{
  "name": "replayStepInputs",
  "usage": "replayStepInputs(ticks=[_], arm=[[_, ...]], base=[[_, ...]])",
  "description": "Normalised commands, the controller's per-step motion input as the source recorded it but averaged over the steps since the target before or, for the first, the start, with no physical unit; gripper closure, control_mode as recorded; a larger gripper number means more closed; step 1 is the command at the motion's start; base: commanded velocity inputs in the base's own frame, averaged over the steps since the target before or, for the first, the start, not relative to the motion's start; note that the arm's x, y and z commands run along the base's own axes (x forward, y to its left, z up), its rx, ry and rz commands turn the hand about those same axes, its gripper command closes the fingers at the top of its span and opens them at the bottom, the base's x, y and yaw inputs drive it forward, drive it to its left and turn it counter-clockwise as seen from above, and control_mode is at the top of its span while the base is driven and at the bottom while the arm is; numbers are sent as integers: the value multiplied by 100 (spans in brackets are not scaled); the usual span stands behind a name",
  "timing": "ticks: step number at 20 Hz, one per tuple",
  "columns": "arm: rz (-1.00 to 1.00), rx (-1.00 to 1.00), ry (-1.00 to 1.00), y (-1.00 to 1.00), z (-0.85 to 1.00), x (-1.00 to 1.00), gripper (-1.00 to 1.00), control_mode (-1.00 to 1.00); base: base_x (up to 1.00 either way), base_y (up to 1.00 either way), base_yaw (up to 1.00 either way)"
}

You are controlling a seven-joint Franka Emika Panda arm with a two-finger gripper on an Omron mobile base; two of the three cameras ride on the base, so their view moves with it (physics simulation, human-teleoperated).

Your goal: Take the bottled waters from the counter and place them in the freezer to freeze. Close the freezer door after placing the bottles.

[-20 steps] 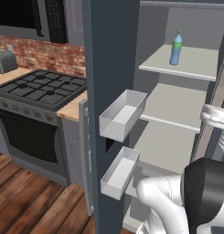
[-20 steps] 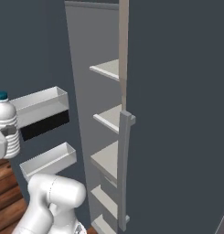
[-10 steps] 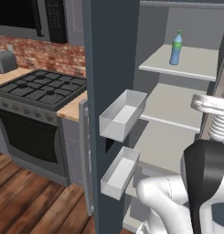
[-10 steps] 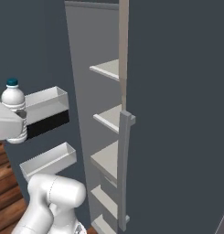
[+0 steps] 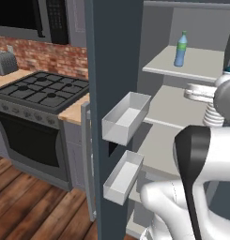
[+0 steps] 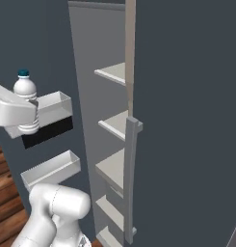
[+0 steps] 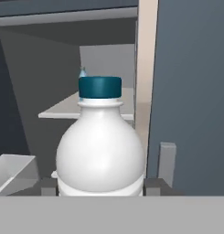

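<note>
my gripper [image 6: 29, 116] is white around a whitish bottle [image 7: 100, 155] with a teal-blue cap [image 7: 100, 87]. the shelved bottle [image 5: 180, 48] is blue-tinted, green-capped. freezer door [image 5: 117, 70] slate grey, its bins [image 5: 126, 117] white; counter [image 5: 75, 108] tan wood-grain.

Glossy white rounded arm segments, dark black joint band, ribbed white wrist, white gripper [image 6: 29, 113]

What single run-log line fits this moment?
gripper: shut on white bottle | green-capped bottle: on freezer shelf | freezer door: open

Hand [image 7: 100, 187] raised, fingers clamped.
</note>
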Motion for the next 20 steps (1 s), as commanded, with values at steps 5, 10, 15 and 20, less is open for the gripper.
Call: replayStepInputs(ticks=[5, 10, 15, 20], arm=[[0, -14, -4, -2, 15, 13, 100, -100], [0, -6, -1, -8, 23, 23, 100, -100], [0, 0, 0, -8, 13, 36, 100, -100], [0, 0, 0, -1, 8, 41, 100, -100]], base=[[0, 0, 0], [0, 0, 0], [0, 0, 0], [0, 0, 0]])
